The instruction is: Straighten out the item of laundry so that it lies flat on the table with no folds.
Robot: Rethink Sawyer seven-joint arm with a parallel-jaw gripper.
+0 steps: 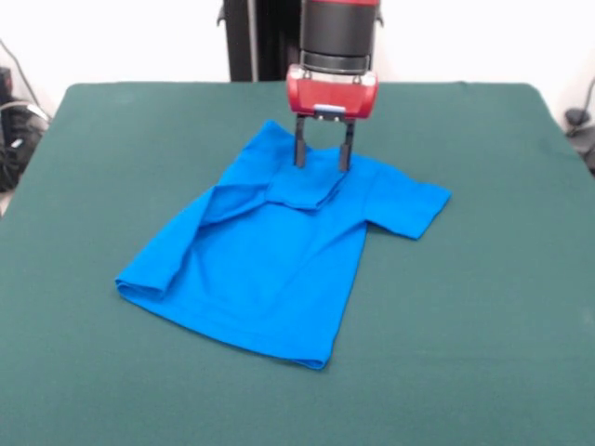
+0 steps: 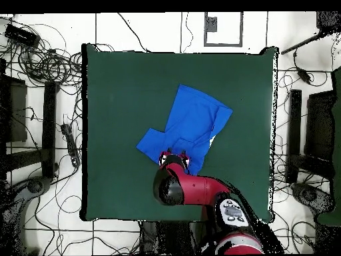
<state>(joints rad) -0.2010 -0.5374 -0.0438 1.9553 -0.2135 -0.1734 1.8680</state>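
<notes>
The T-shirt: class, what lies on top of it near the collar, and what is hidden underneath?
On the T-shirt a folded-over flap lies, with the gripper, jaws open, at it. Beneath shows only the table; the covered layers stay unseen.

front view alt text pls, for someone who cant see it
A bright blue T-shirt lies rumpled on a dark green table, plain side up, with a flap folded over near its collar end and one side edge doubled over on top. A red and black robot gripper comes down from above, its two dark fingers apart and just above the shirt at that fold.
</notes>
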